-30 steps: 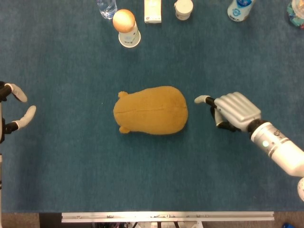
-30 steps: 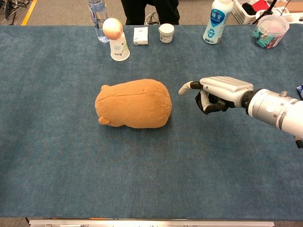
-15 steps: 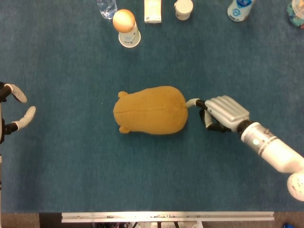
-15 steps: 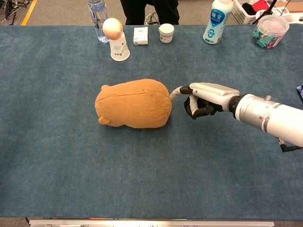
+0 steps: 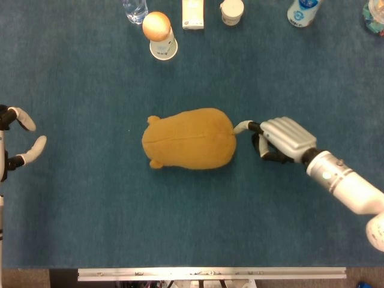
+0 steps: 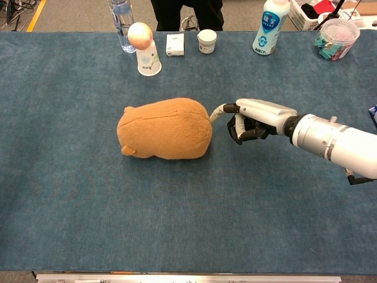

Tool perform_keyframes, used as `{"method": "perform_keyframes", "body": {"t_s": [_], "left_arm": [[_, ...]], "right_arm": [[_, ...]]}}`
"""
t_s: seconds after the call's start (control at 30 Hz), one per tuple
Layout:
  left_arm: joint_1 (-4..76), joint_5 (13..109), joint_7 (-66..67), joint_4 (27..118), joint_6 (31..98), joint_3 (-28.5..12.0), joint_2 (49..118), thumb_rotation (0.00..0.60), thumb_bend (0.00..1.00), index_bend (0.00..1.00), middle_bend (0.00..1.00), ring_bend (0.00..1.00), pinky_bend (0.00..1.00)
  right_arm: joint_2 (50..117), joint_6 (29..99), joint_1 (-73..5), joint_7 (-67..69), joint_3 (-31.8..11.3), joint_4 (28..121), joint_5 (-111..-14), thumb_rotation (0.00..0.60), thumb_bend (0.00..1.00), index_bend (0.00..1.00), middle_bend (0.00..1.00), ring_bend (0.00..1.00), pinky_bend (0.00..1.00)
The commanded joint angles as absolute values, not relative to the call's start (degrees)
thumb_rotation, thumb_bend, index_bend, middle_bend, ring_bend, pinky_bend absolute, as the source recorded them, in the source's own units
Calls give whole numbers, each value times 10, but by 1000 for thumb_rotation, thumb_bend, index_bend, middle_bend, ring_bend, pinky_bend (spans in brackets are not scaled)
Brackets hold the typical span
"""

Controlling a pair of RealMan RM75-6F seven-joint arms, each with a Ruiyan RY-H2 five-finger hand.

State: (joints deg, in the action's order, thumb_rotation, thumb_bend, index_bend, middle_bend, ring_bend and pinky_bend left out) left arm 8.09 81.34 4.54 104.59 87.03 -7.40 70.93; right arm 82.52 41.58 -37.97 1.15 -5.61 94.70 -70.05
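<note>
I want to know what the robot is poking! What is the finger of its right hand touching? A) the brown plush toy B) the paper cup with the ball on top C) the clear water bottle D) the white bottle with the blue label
A: the right hand stretches one finger out to the end of the brown plush toy, while its other fingers are curled in.

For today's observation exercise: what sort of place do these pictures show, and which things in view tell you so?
Probably a robot lab or test room. A table covered in blue cloth holds an odd mix: a plush toy, a milk bottle and an upturned paper cup with an egg-like ball on top.
</note>
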Motion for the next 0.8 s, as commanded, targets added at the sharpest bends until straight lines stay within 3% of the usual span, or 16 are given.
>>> {"method": "perform_keyframes", "body": {"t_s": [0.03,0.3,0.8], "left_arm": [[82,812,48,1045,867,-73,711,600,197,577,576,400,506],[85,810,58,1043,861,-71,716,600,197,577,576,399,506],[81,812,53,1051,867,-72,709,600,197,577,576,400,506]], "right_arm": [[797,431,-370,15,-48,972,-713,600,1000,286,1000,997,1000],[770,418,-370,42,-41,988,-718,600,1000,286,1000,997,1000],[840,379,-404,70,-51,926,-702,600,1000,286,1000,997,1000]]}}
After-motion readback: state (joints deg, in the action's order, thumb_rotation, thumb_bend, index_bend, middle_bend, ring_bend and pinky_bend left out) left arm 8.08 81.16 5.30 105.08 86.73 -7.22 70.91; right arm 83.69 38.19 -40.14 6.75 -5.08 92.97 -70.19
